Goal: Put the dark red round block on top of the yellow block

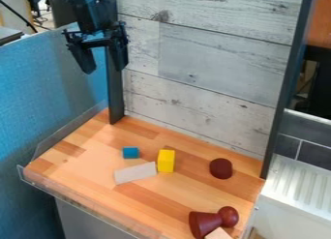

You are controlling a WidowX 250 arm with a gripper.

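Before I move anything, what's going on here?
Nothing is being handled: the open end effector hangs, holding nothing, above the far left part of the wooden surface. Down there lie a blue cube, a yellow block and a whitish bar close together, with a dark red round piece to the right and a dark red cone-like piece nearer the camera.

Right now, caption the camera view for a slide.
Black gripper above a wooden tabletop with blue cube, yellow block and dark red pieces.

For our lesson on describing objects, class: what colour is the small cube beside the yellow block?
The small cube is blue, seen best in the camera view.
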